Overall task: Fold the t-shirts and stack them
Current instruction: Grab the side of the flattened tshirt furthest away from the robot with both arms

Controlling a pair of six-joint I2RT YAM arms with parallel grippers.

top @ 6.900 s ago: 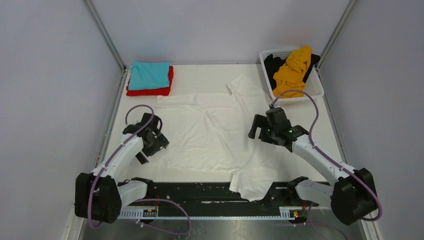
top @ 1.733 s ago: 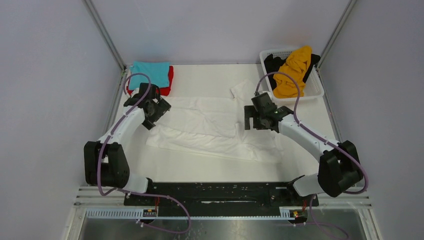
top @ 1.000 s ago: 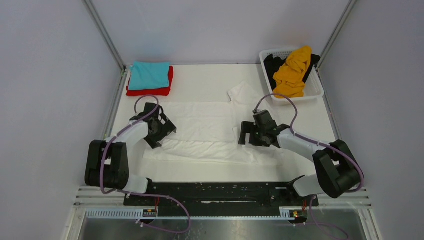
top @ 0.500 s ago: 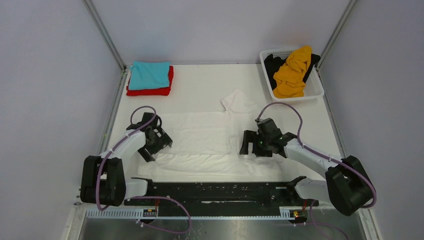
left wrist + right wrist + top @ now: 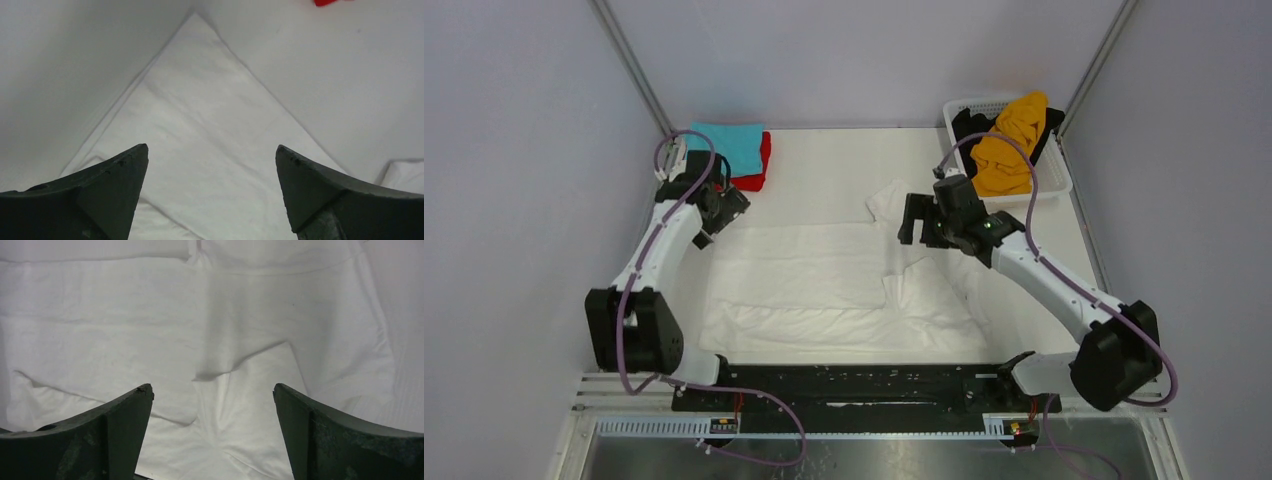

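Far left, about 10 o'clock on the table (image 5: 824, 160): the finished stack, teal shirt (image 5: 724, 147) lying square on red shirt (image 5: 759, 172), with red showing as a rim along the near and right edges. It sits in the corner, likely to keep the working area free. Left gripper (image 5: 714, 207) hangs just beside the stack's near edge, over the far-left corner of the white shirt (image 5: 824, 290). Its jaws are wide with nothing between them, and the wrist view looks straight down on that pointed corner. No contact with cloth that I can make out. The white shirt fills the centre toward 6 o'clock, laid in flat layers as a broad band, long edges running 9 to 3. One loose sleeve (image 5: 889, 200) pokes out toward 12–1 o'clock, and the right end is rumpled with a raised crease. Judgement: mid-fold, with the lengthwise layers down and the sleeve tuck and cross fold yet to do. The arms stand at opposite ends, probably because so wide a garment needs two corners taken together. Right gripper (image 5: 921, 222) hovers over the shirt's right part near the sleeve, fingers spread wide and empty, wrinkled cloth below in its wrist view. Far right, 1–2 o'clock: basket (image 5: 1054, 186) holding orange-yellow shirt (image 5: 1014, 135) heaped over black shirt (image 5: 969, 130), both unfolded and waiting their turn.
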